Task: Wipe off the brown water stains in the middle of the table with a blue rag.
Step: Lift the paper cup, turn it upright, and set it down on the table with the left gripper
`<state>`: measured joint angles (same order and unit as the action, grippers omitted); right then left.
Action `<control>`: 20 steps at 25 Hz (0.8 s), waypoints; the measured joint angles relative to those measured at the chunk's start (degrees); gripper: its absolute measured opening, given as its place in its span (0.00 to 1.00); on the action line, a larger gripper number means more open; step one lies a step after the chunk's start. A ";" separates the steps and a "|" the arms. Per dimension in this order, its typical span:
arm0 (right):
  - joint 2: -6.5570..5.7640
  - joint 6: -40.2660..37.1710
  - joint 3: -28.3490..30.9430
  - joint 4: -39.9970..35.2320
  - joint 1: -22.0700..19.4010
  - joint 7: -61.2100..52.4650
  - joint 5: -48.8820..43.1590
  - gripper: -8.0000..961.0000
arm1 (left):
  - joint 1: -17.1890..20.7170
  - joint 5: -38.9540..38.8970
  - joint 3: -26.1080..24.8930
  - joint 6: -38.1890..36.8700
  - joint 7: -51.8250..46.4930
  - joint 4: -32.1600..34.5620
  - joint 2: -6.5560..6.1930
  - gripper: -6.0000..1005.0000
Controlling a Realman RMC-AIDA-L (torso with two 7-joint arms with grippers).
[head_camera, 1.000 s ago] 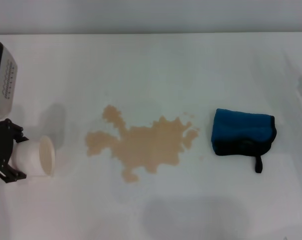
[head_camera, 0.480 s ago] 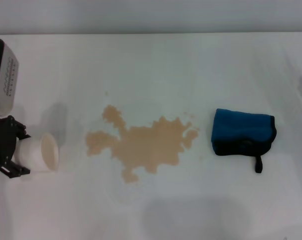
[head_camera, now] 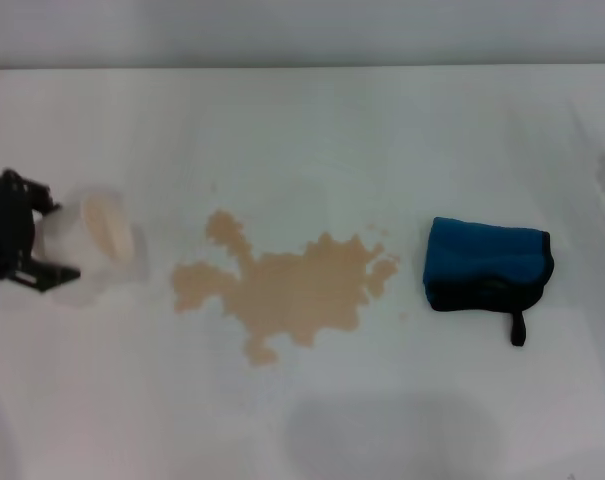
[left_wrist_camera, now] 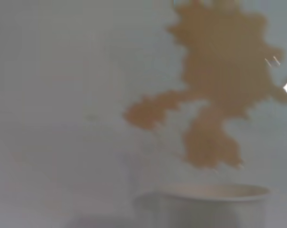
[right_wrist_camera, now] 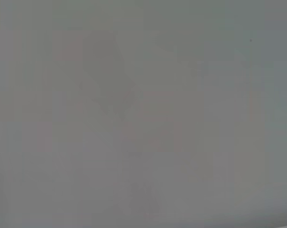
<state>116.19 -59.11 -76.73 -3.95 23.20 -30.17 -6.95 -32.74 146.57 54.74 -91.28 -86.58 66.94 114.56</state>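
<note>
Your left hand (head_camera: 44,252) sits at the left edge of the head view, its fingers closed around a white paper cup (head_camera: 94,243) that lies tilted with its mouth turned toward the spill. Your right hand is not in view at all, so you cannot tell its state.

The brown water stains (head_camera: 287,288) spread across the middle of the desk (head_camera: 302,130), untouched. The blue rag (head_camera: 487,264) lies folded at the right of the frame, beside the stains and just apart from their right lobe, with nothing gripping it.

Watch the cup. With its mouth tipped toward the stains, any leftover liquid could run out and widen the mess. When you reach for the rag, a grip on its loose black loop (head_camera: 518,327) alone would likely let it unfold and drag.
</note>
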 joint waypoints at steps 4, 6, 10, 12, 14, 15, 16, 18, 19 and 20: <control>0.00 0.03 0.00 -0.01 0.00 0.16 0.01 0.87 | 1.59 -7.06 -7.43 3.25 0.29 0.04 1.05 0.76; 0.00 0.04 0.00 -0.05 0.00 0.24 0.00 0.87 | 3.39 -12.61 -10.44 6.21 2.01 -0.81 1.93 0.76; 0.00 -0.12 0.00 -0.10 0.00 0.26 0.01 0.87 | 8.73 -25.34 -11.68 11.29 9.74 -4.23 3.55 0.76; 0.00 -0.14 0.00 -0.10 0.01 0.28 0.00 0.87 | 11.02 -31.30 -11.70 13.60 13.25 -6.89 4.03 0.76; 0.00 -0.10 0.00 -0.11 0.00 0.31 0.00 0.87 | 12.48 -37.72 -11.81 15.13 16.11 -10.78 4.12 0.76; 0.00 -0.12 0.00 -0.11 0.00 0.32 0.01 0.87 | 12.48 -37.72 -11.81 15.13 16.11 -10.78 4.12 0.77; 0.00 -0.16 0.00 -0.12 0.00 0.35 0.00 0.87 | 13.27 -41.74 -12.05 16.02 17.90 -13.37 4.12 0.77; -0.02 -0.11 0.00 -0.11 0.00 0.36 0.00 0.87 | 14.37 -49.32 -13.28 17.38 22.23 -18.80 4.12 0.77; -0.04 0.00 0.00 -0.11 0.00 0.37 0.00 0.87 | 14.70 -53.61 -14.12 17.80 25.63 -22.95 4.13 0.77; -0.05 0.05 0.00 -0.11 0.00 0.37 0.00 0.87 | 14.87 -56.73 -14.62 18.00 28.19 -26.20 4.06 0.77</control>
<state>116.14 -59.06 -76.73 -4.07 23.20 -29.80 -6.94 -17.88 89.84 40.12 -73.28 -58.40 40.74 118.62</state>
